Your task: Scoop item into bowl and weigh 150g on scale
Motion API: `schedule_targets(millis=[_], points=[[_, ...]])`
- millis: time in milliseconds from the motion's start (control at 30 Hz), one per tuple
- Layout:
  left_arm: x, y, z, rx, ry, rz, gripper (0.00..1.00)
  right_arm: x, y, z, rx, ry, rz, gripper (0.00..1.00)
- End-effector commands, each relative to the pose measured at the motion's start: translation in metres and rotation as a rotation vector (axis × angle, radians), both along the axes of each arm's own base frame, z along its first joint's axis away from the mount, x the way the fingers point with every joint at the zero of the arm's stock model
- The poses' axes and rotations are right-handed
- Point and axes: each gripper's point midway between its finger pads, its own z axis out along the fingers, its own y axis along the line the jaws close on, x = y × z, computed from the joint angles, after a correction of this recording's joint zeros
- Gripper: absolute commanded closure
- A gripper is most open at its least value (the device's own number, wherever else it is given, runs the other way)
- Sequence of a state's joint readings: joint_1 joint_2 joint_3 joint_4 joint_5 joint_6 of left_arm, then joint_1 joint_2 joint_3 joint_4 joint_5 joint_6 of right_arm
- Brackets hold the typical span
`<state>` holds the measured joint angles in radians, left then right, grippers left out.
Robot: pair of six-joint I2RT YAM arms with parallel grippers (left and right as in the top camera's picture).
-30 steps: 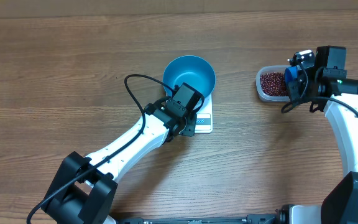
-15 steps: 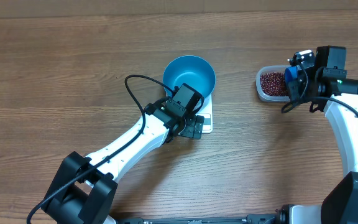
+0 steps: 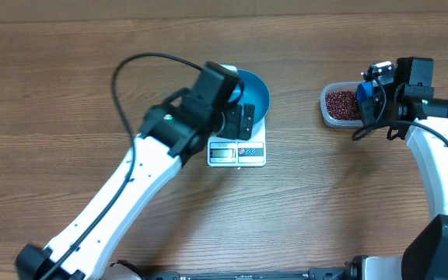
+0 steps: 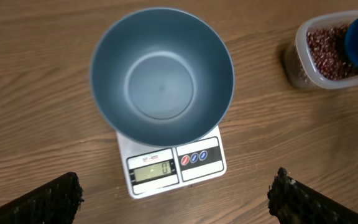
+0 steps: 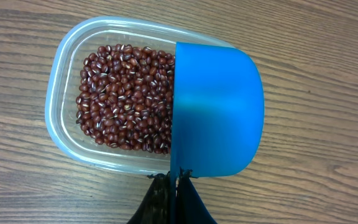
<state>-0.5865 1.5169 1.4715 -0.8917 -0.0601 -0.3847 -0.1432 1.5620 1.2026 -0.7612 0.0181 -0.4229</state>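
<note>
Lifted back from the scale (image 4: 194,165), the left end effector (image 3: 242,120) hangs wide open and empty, leaving the blue bowl (image 4: 161,81) seated on it for weighing. Right of the scale, the clamped right end effector (image 5: 173,186) poises the blue scoop (image 5: 216,112) over the tub (image 5: 58,118) of red beans (image 5: 123,93).

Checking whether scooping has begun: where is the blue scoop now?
In the right wrist view the blue scoop sits in the shut right gripper, over the right end of the clear tub of beans, well right of the bowl and scale.
</note>
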Motion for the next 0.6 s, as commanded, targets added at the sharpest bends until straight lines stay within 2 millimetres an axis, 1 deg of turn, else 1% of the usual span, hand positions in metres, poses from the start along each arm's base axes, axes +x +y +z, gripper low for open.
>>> schedule_targets(millis=[0,133,433,467,500,567], points=[[-0.005,0.005,-0.007,0.038,0.032,-0.019,0.0,0.009,-0.001,0.012,-0.006,-0.035,-0.008,0.96],[-0.013,0.01,-0.014,0.064,0.072,-0.019,0.0,0.009,-0.001,0.012,-0.004,-0.036,-0.007,0.96],[-0.014,0.009,-0.014,0.049,0.08,-0.013,0.01,0.007,-0.001,0.011,-0.002,-0.025,-0.007,0.96],[-0.001,0.003,0.003,-0.012,0.039,-0.013,0.0,0.008,-0.001,0.012,-0.003,-0.029,-0.007,0.96],[0.013,0.003,0.018,-0.05,-0.006,0.003,0.01,0.007,-0.001,0.012,-0.003,-0.029,-0.007,0.96],[0.036,0.007,0.041,-0.096,-0.094,0.039,0.0,0.006,-0.001,0.011,-0.002,-0.023,-0.007,0.96]])
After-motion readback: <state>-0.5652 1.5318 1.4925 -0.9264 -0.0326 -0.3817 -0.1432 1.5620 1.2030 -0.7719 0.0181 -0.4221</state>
